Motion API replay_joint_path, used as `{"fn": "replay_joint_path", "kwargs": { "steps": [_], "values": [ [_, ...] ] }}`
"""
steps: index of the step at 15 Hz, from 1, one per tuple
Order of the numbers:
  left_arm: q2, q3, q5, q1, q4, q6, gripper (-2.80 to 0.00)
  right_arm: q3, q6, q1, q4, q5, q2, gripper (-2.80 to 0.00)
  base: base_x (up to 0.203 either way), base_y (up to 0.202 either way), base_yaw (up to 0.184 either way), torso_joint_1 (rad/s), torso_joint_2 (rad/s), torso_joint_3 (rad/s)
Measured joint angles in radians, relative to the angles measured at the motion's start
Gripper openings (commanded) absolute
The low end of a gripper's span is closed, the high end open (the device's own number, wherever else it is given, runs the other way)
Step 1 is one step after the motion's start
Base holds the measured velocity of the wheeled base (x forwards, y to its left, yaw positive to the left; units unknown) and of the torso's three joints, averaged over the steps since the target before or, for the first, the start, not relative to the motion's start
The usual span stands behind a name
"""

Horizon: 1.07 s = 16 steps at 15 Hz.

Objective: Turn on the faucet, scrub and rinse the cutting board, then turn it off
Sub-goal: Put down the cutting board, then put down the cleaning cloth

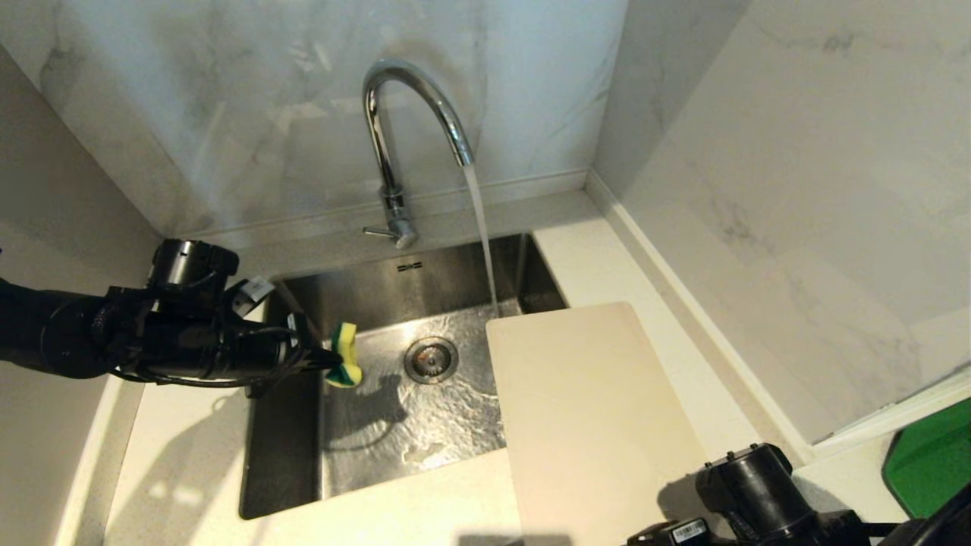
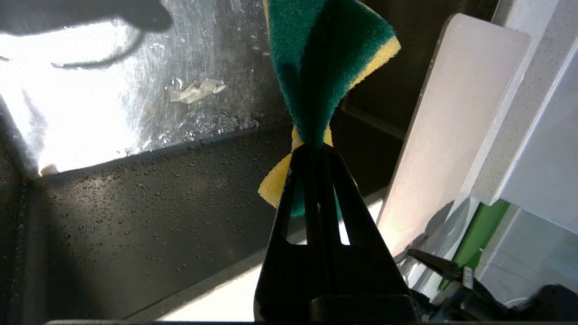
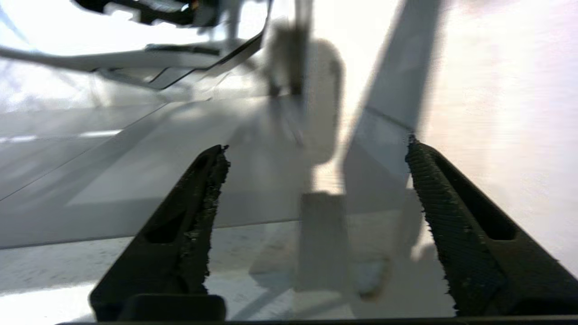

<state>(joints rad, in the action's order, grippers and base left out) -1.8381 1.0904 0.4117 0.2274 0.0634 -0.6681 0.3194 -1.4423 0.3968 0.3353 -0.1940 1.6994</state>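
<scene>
Chrome faucet (image 1: 391, 144) ran into the sink (image 1: 425, 425); the cutting board (image 1: 592, 409) bridged the sink's right rim and bench. Left hand (image 2: 311, 151) clamped a sponge (image 2: 325, 67); right hand (image 3: 316, 180) gaped apart near the board

From my remote station, the head camera is looking steeply down from above and in front at the sink (image 1: 425, 425), with the faucet (image 1: 394, 136) against the far wall. The left wrist camera is sitting close behind the left gripper (image 2: 311, 151), facing across the wet basin toward the cutting board (image 2: 447, 131); both views are sharing the sponge (image 1: 346, 355) and that board. The right wrist camera is riding low behind the right gripper (image 3: 316, 176), looking along the counter, very near the surface. Its frame is blurring beyond the fingers (image 3: 198, 194).
</scene>
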Motion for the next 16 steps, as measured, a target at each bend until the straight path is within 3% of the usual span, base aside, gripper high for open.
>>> {"fn": "replay_joint_path", "kwargs": {
  "steps": [7,11,16],
  "values": [
    [0.0,-0.006,0.0,0.0,0.0,0.001,-2.8,-0.046,0.036,0.0,0.0,-0.061,-0.172,0.0,0.0,0.0,0.0,0.0,0.0,0.0],
    [0.0,-0.005,-0.001,0.001,0.0,0.001,-2.8,0.004,0.14,0.0,0.004,-0.081,-0.283,0.0,0.0,0.0,0.0,0.0,0.0,0.0],
    [0.017,-0.005,0.001,0.003,-0.001,0.001,-2.8,0.152,0.339,0.0,0.003,-0.075,-0.378,0.0,0.0,0.0,0.0,0.0,0.0,0.0]
  ]
}}
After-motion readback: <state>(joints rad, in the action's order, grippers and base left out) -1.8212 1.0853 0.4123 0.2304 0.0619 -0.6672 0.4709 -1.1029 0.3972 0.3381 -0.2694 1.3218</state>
